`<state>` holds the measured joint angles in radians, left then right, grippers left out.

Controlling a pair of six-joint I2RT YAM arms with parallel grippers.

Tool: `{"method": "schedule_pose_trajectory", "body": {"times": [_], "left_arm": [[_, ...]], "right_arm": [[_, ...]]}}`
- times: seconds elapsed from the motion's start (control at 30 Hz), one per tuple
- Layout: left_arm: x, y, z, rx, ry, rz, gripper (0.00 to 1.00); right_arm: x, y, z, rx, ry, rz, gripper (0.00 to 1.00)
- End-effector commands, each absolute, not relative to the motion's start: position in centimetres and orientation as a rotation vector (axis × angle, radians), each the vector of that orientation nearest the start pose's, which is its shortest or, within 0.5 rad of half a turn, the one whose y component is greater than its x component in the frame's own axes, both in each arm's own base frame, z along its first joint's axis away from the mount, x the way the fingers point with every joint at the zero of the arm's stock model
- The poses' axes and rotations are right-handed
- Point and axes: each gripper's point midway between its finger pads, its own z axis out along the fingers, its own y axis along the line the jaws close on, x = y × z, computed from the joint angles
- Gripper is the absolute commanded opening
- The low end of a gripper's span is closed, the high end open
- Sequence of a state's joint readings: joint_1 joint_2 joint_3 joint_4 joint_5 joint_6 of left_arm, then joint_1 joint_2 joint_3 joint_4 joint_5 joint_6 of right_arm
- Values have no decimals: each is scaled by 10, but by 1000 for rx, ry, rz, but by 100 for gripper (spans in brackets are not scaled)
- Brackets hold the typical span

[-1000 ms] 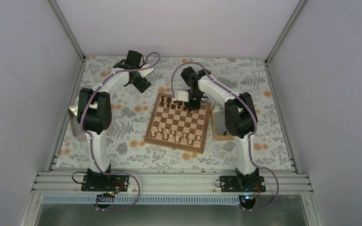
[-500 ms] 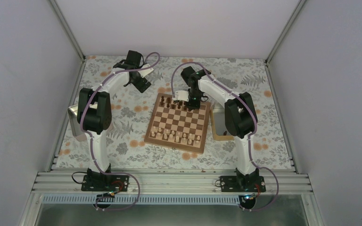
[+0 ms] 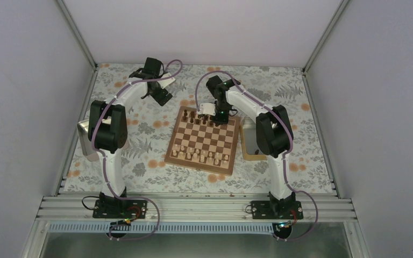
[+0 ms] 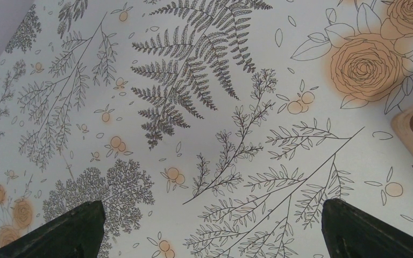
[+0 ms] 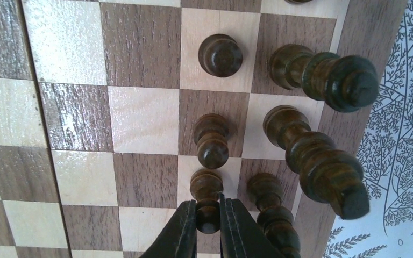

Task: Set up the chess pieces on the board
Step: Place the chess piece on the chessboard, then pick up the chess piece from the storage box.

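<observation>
Right gripper (image 5: 208,210) clamps a dark pawn (image 5: 206,185) by the head, its base seemingly down on the board (image 5: 80,118). It sits in line with the other pawns (image 5: 212,142) just beyond the fingertips, likely being seated. Left gripper (image 4: 209,228) hangs spread wide over tablecloth (image 4: 204,80), apparently waiting.

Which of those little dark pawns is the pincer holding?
The pawn lowest in the right wrist view, its head squeezed between the right pincer's fingers; the other pawns stand free.

Bright, even light, soft shadows; sheen glares on the board (image 5: 140,118) close up.
</observation>
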<state>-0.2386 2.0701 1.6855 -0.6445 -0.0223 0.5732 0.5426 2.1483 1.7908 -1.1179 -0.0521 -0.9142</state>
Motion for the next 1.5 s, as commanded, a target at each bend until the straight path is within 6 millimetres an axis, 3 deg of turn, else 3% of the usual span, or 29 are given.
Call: {"method": "schedule_pose_trajectory", "body": {"times": [0.0,0.2,0.33,0.43,0.6,0.73,0.83,0.93,1.07,1.2,1.47], "left_arm": [[509,-125,104,1037,2375,137,100],[508,-125,103,1040,2376,135,100],[507,-125,104,1042,2373,127,100],[507,-125,105,1042,2372,128,100],[507,-125,107,1042,2369,130,100],[507,-124,109,1038,2366,136,100],[507,-124,109,1038,2364,139,100],[507,-124,111,1037,2359,139,100],[508,-124,112,1034,2358,143,100],[508,-124,112,1033,2359,137,100],[507,-124,111,1030,2364,141,100]], "right_arm": [[374,237,56,-2029,2262,39,12],[374,236,59,-2027,2265,36,17],[376,242,76,-2000,2229,60,28],[378,242,88,-1980,2214,48,29],[370,241,137,-1932,2163,98,28],[368,201,172,-1815,2221,30,28],[373,143,181,-1668,2337,-56,30],[373,77,176,-1505,2471,-132,30],[361,4,145,-1314,2644,-182,31],[354,-12,120,-1241,2695,-137,32],[366,-1,79,-1240,2693,-7,32]]}}
